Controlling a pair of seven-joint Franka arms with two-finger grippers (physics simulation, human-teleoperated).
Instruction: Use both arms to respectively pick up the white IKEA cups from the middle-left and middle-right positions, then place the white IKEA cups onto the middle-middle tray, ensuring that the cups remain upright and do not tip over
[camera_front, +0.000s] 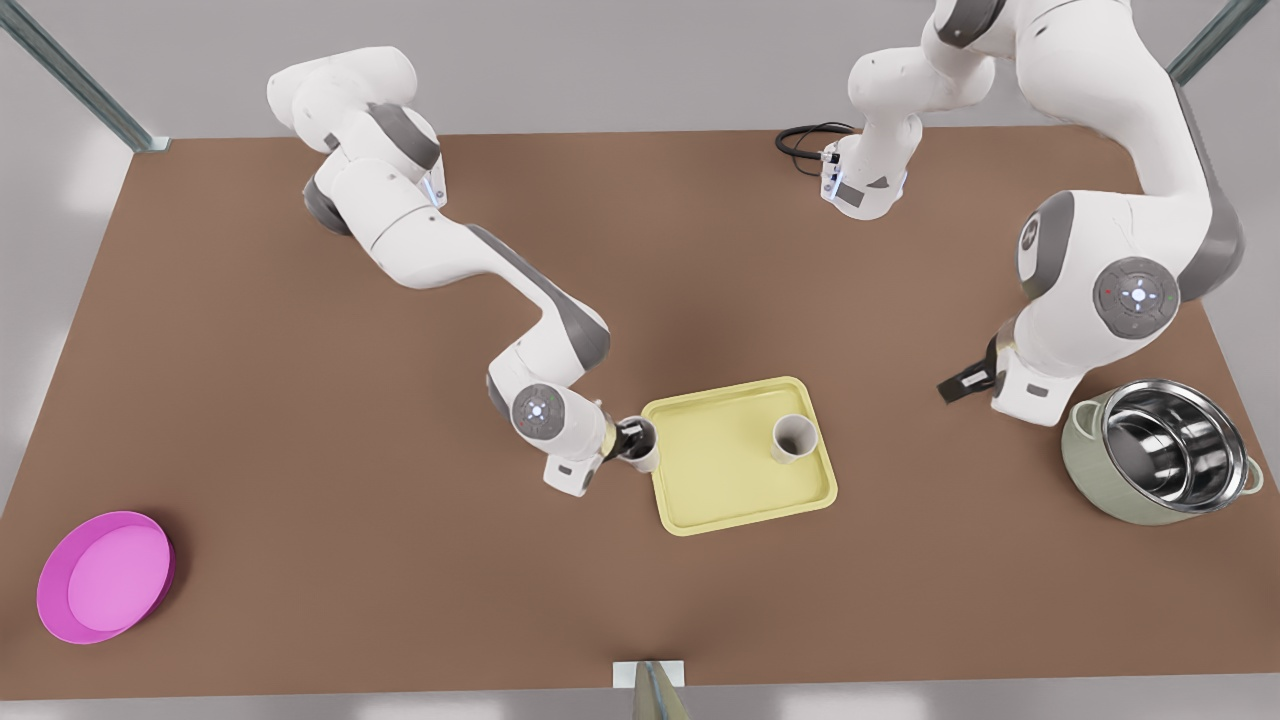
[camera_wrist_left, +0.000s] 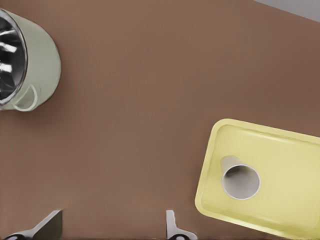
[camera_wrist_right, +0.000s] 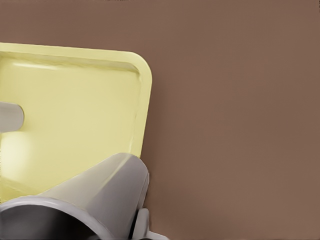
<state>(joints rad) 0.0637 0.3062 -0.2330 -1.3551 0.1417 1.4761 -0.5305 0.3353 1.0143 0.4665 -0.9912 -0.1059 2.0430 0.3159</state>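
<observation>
- We see 2 white cups. One cup (camera_front: 794, 437) stands upright on the pale-yellow tray (camera_front: 715, 490), toward the tray's right side in the front view; same cup (camera_wrist_left: 240, 180) shows on the tray (camera_wrist_left: 280, 150) in the left wrist view, nothing touching it.
- 2nd cup (camera_front: 641, 452) is upright, just beside the tray's left edge in the front view, pinched at the rim by the right gripper (camera_front: 632, 438). We can't tell if it sits on the table or is lifted.
- Right wrist view: the held cup (camera_wrist_right: 95, 200) is close up w/ a dark finger (camera_wrist_right: 142, 225) against its wall, tray corner (camera_wrist_right: 135, 75) just behind it, and the other cup (camera_wrist_right: 10, 117) at the pic's edge.
- Left gripper (camera_front: 965, 380) is on the front view's right, well apart from the tray, near the green steel-lined pot (camera_front: 1160, 450). Fingers (camera_wrist_left: 172, 227) spread wide w/ only bare brown table (camera_wrist_left: 150, 100) between them, holding nothing; pot (camera_wrist_left: 25, 60) also in that view.
- Magenta dish (camera_front: 105, 575) sits at the near-left table corner, far from everything else.
- Black cable (camera_front: 805, 140) lies at the far edge.
</observation>
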